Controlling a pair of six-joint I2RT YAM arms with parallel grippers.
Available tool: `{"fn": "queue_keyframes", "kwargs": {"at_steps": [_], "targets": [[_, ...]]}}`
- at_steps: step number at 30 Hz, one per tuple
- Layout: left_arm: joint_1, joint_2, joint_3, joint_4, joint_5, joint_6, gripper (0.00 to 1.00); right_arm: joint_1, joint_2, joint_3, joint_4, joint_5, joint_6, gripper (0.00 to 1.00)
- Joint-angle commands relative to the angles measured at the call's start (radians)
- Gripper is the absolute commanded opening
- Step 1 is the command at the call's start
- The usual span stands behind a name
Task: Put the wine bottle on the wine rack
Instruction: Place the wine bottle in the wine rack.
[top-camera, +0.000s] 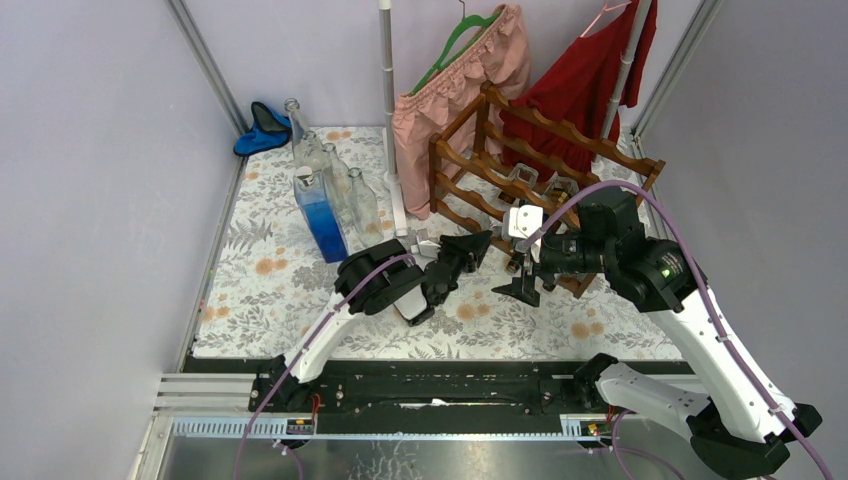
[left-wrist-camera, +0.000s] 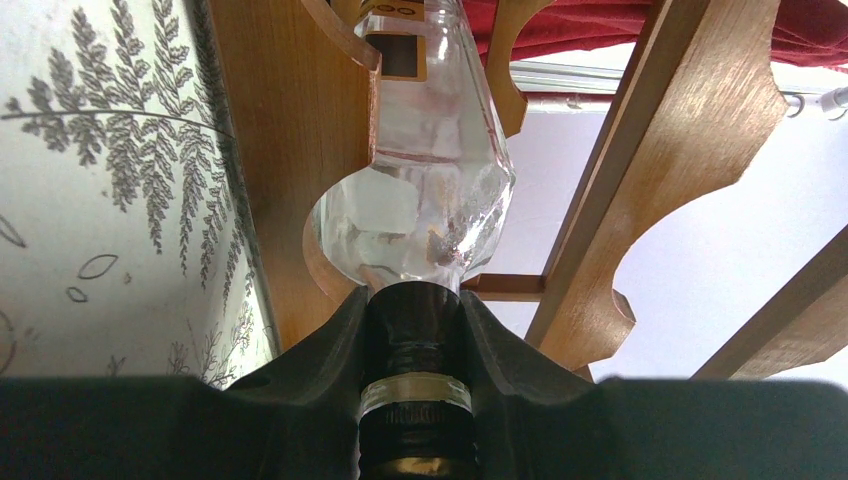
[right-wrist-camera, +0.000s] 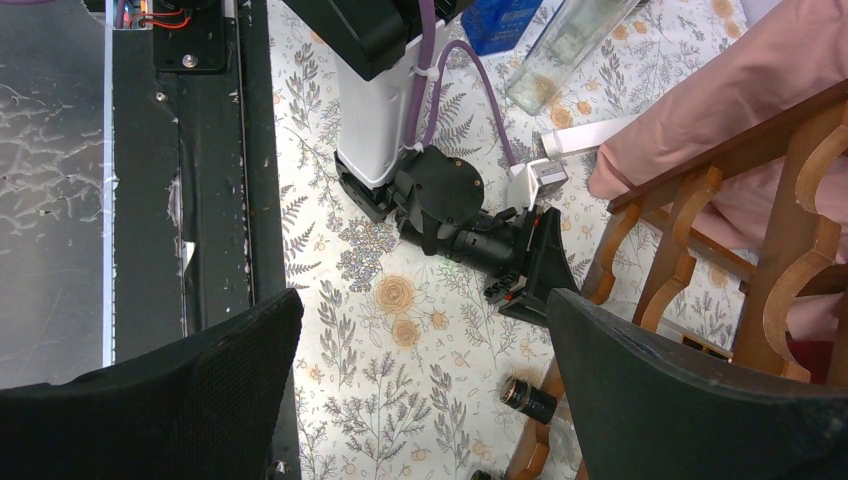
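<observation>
One clear glass wine bottle (left-wrist-camera: 425, 190) sits in the reddish-brown wooden wine rack (left-wrist-camera: 660, 170), its neck pinched by the left pincer (left-wrist-camera: 412, 300); the right pincer (right-wrist-camera: 425, 330) is spread, at the rack's six o'clock.

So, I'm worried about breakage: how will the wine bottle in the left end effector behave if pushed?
The wine bottle looks like clear glass: probably stiff but breakable against the wine rack. Gripped only at its neck by the left end effector, it may slip or pivot.

Rails of the wine rack (left-wrist-camera: 660, 130) crowd the left claw (left-wrist-camera: 412, 305) on both sides; bare surface (top-camera: 265, 300) lies open left of it, before the glass bottles (top-camera: 350, 190).
</observation>
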Motion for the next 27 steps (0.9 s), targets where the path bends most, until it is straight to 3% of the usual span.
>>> {"fn": "queue_keyframes", "kwargs": {"at_steps": [1,6,27], "targets": [[0.008,-0.006,0.015,0.093,0.044,-0.016,0.23,-0.006,-0.008,0.006,0.016,-0.034,-0.004,1.00],[0.007,0.014,0.036,0.097,0.062,-0.012,0.00,-0.006,-0.010,0.006,0.011,-0.033,-0.006,1.00],[0.050,-0.134,0.004,0.111,0.116,0.052,0.00,-0.006,-0.020,-0.001,0.002,-0.028,-0.015,1.00]]}}
